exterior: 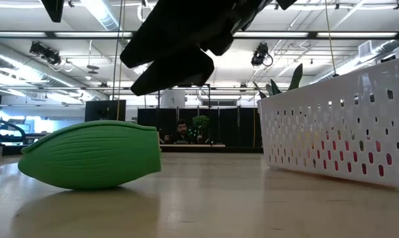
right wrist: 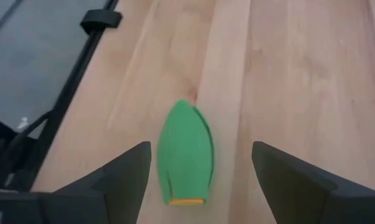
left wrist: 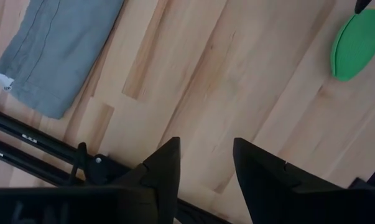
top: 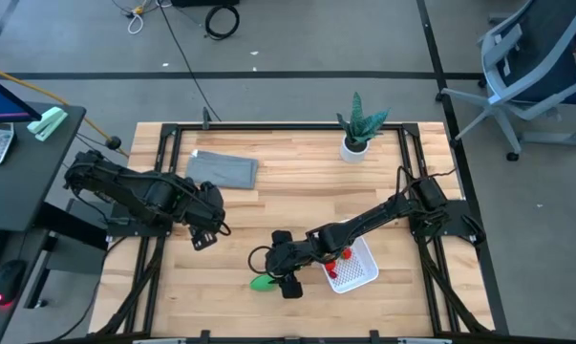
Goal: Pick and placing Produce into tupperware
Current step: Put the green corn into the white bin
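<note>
The green oval toy vegetable (right wrist: pixel 186 154) lies on its side on the wooden table, near the near edge (top: pixel 262 281), large in the low view (exterior: pixel 90 153). My right gripper (right wrist: pixel 201 163) hovers just above it, open, fingers on either side, touching nothing. The white perforated basket (top: pixel 362 272) sits to the right of the gripper and holds red pieces (top: pixel 341 256); its wall fills the right of the low view (exterior: pixel 338 125). My left gripper (left wrist: pixel 206 158) waits open over the table's left side.
A grey folded cloth (top: pixel 223 169) lies at the far left of the table, also in the left wrist view (left wrist: pixel 56 50). A spiky potted plant (top: pixel 356 129) stands at the far edge. Black frame rails (top: pixel 168 153) border the table. Bare wood lies in the middle.
</note>
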